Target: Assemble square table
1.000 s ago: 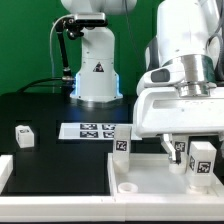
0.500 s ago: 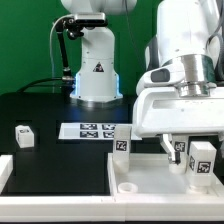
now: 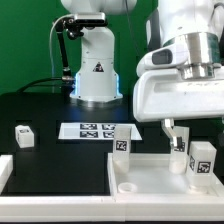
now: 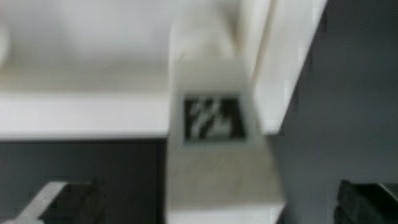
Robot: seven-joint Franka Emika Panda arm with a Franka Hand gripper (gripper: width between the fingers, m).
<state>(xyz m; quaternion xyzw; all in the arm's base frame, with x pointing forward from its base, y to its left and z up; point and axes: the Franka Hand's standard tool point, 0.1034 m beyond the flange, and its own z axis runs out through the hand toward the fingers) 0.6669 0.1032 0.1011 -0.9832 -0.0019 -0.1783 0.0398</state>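
White plastic forms the square table slab (image 3: 150, 175), lying on the black desk (image 3: 50, 105) at the exterior view's right. Three upright pieces rise from it, each wearing a black-white tag: one leg block (image 3: 122, 143) at the corner toward the exterior view's left, a second (image 3: 203, 160) at the right edge, and a third (image 3: 179, 147) between them. A fourth (image 3: 22, 135) sits well apart on the desk.

The pincer (image 3: 174, 130) hangs just above the third, jaws spread wide and holding nothing. In the wrist view its dark fingertips (image 4: 45, 200) flank a tagged leg without touching it.

The marker board (image 3: 95, 130) carries patterned tags (no readable words). The robot base (image 3: 98, 85) bears a warning-triangle sticker (image 3: 98, 70).
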